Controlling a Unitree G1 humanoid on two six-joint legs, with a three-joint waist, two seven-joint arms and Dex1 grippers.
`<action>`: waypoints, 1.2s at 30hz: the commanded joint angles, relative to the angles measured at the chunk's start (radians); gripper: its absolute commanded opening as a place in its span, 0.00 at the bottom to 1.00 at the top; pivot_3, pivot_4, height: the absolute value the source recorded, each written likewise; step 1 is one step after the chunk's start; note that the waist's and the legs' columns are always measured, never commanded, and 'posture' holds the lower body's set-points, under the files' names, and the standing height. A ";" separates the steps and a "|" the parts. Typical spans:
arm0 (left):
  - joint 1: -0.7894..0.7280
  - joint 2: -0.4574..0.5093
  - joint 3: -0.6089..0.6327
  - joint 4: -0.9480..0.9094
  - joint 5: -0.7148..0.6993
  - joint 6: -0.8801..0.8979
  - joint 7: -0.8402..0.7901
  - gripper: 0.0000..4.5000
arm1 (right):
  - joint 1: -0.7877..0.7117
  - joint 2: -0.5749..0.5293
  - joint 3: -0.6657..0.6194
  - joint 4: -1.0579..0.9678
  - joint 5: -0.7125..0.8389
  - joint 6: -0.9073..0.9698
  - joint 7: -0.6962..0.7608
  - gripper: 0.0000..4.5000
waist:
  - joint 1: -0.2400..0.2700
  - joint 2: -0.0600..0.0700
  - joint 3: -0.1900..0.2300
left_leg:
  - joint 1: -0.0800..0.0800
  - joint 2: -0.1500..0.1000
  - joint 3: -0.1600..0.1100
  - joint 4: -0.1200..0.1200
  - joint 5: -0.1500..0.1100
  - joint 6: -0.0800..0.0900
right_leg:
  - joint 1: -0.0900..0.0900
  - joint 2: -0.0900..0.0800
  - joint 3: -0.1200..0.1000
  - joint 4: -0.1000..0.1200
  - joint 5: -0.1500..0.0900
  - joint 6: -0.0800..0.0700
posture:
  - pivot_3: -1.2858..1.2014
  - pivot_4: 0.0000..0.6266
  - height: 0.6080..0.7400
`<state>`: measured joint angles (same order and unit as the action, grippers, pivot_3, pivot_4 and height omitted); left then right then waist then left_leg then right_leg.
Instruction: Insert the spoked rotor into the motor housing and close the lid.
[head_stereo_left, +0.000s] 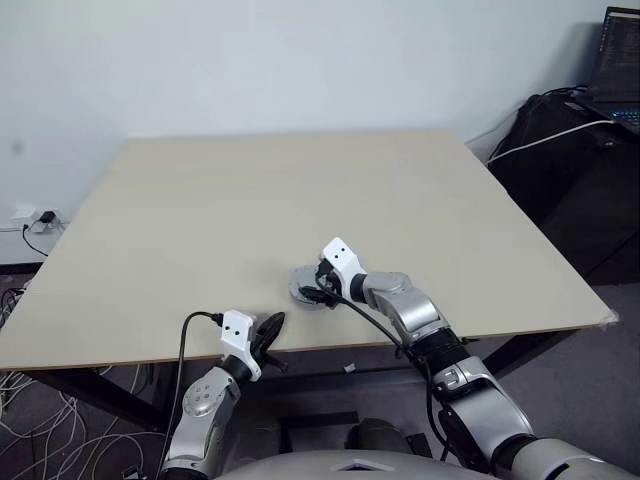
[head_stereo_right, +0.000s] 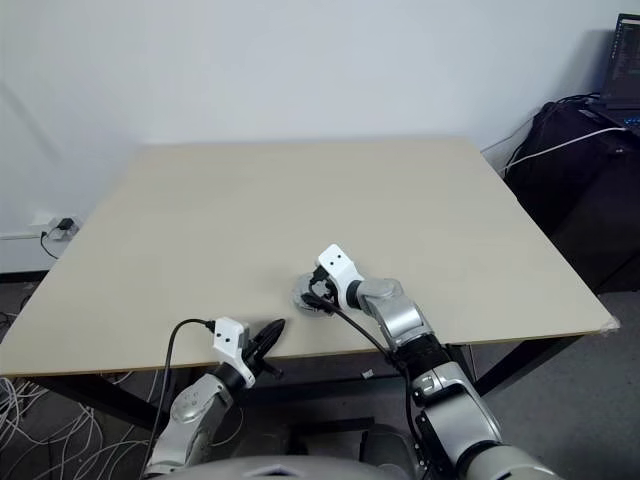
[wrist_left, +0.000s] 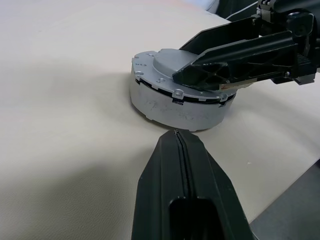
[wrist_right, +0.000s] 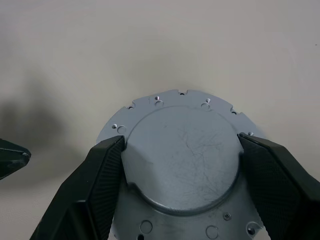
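The motor housing (wrist_left: 175, 112) is a grey round puck standing on the table (head_stereo_left: 300, 190) near its front edge. A silvery lid (wrist_right: 170, 100) with a notched rim, small holes and a raised round centre lies flat on top of it. My right gripper (wrist_right: 181, 142) reaches down over the puck, one finger (wrist_right: 107, 170) against each side of the lid's raised centre. My left gripper (head_stereo_left: 270, 328) is shut and empty, low over the table's front edge, its tips (wrist_left: 175, 134) just short of the housing's wall. The spoked rotor is hidden.
The wooden table stretches far beyond the puck. Its front edge (head_stereo_left: 150, 355) runs right under the left gripper. Dark bags (head_stereo_left: 570, 170) and a laptop (head_stereo_left: 620, 60) stand off the table at the right. Loose cables (head_stereo_left: 30, 400) lie on the floor at the left.
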<state>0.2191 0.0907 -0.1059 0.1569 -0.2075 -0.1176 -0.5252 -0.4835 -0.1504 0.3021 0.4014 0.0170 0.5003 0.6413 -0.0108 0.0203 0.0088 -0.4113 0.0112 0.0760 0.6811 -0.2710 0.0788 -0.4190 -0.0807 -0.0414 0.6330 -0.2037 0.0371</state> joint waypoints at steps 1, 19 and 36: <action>-0.022 0.001 0.003 0.000 -0.004 -0.024 -0.009 0.00 | 0.022 -0.033 0.013 0.020 -0.026 0.038 0.000 0.73 | 0.000 0.000 0.000 | 0.000 0.000 0.000 0.000 0.000 0.000 | 0.000 0.000 0.000 0.000 0.000 0.000 | 0.52 0.00 1.00; -0.025 0.009 0.004 0.012 -0.002 -0.037 -0.018 0.00 | 0.048 -0.074 0.076 0.011 -0.069 -0.023 0.000 0.73 | 0.002 0.001 0.000 | -0.001 -0.001 0.000 -0.001 -0.001 0.002 | 0.001 -0.001 -0.001 -0.005 0.000 0.000 | 0.52 0.00 1.00; -0.475 0.107 0.040 0.231 -0.013 0.148 -0.146 0.00 | 0.061 -0.055 0.064 -0.007 -0.057 -0.009 -0.023 0.73 | 0.002 0.000 -0.002 | 0.000 -0.001 -0.001 -0.001 -0.001 0.002 | 0.004 0.005 -0.003 -0.005 0.000 0.001 | 0.52 0.00 1.00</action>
<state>-0.2109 0.1928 -0.0679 0.3780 -0.1995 -0.0036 -0.6388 -0.4467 -0.1909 0.3569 0.3562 -0.0106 0.4464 0.6288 -0.0084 0.0204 0.0071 -0.4110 0.0097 0.0752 0.6807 -0.2719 0.0810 -0.4146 -0.0753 -0.0445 0.6278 -0.2035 0.0377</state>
